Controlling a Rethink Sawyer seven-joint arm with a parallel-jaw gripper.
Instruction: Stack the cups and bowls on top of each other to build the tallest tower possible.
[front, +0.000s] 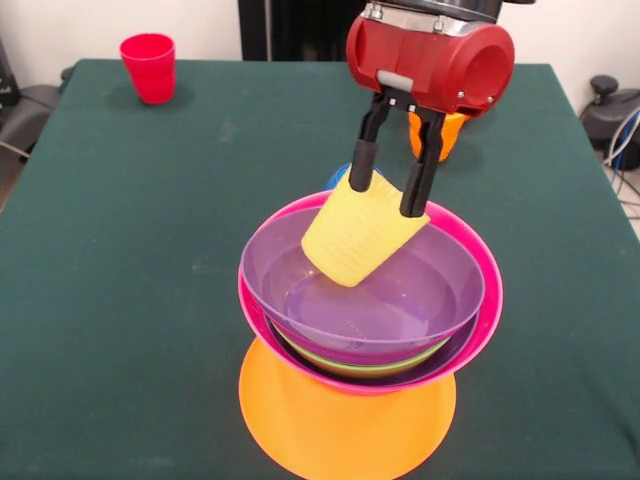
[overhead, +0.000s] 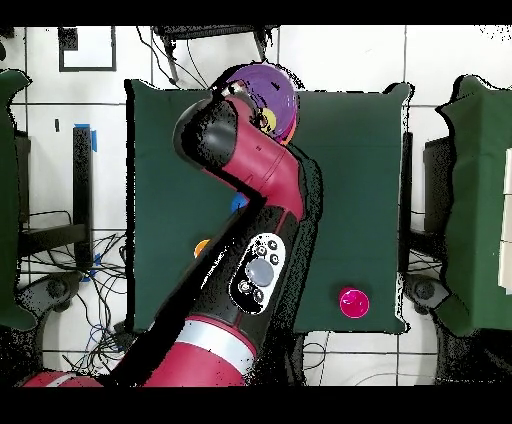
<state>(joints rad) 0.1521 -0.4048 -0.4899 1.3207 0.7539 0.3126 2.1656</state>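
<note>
A: Right, status. The claw (front: 392, 198) is open around the yellow cup (front: 360, 235), one finger on each side of its rim end, the cup tilted with its closed end dipping into the purple bowl (front: 365, 300).

B: And the tower (front: 370, 330)?

A: Near the surface's (front: 120, 250) front edge, about midway along it. The purple bowl sits on top, inside the pink bowl (front: 480, 310), with a sliver of green bowl (front: 375, 366) between and the orange disc (front: 345, 430) as base. Red cup (front: 148, 66) stands alone at the far left corner. An orange cup (front: 450, 132) and something blue (front: 336, 178) peek out behind the claw.

B: How to place it well?

A: My judgement: grip the cup, level it, centre it over the bowl's floor, lower until it seats, then let go. Dropped tilted, it would likely roll to the bowl's wall.

B: Any labels?

A: None readable on cups, bowls or arm (overhead: 255, 190).
</note>
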